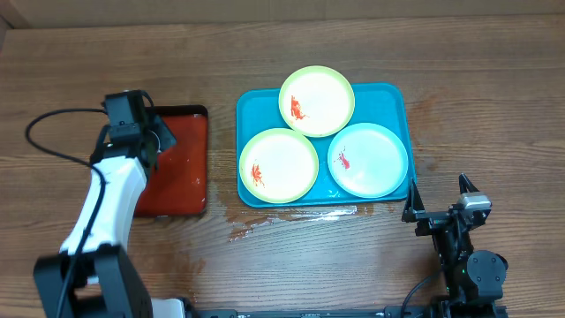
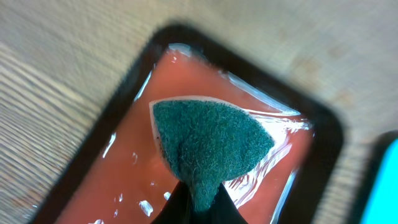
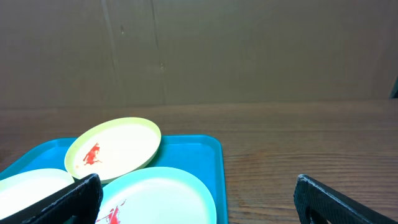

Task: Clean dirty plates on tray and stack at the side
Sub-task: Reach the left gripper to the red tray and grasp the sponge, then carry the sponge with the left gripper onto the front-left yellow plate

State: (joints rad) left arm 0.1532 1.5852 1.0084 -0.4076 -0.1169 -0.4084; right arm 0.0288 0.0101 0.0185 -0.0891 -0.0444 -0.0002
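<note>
— Where do your plates sit against the two pincers?

— All three plates are on the turquoise tray [image 1: 393, 95], mid-table. The far plate [image 1: 316, 100], yellow-green at the rim, overhangs the tray's far edge, and its near edge meets the rims of the other two. The near-left plate [image 1: 278, 165] is yellow-green too, and the pale blue plate [image 1: 368, 159] lies at the near right. Each carries a small red-orange smear.

— And your right gripper?

— Your right gripper [image 1: 439, 196] stands just off the tray's near right corner, fingers spread wide with nothing between them. In its wrist camera the pale blue plate is closest, low and left of centre, with the far plate behind it.

— The left one?

— Your left gripper [image 2: 198, 200] is well apart from the plates, over the red tray [image 1: 181, 177] that lies beside the turquoise one on the left. Its fingers are pinched on a dark green sponge [image 2: 211, 140], which hangs over the red tray's wet, glistening floor. Whether the sponge touches that floor you cannot tell.

— Anything on the wood?

— Wet streaks [image 1: 265, 223] on the table [image 1: 494, 79], just before the tray's near edge.
</note>
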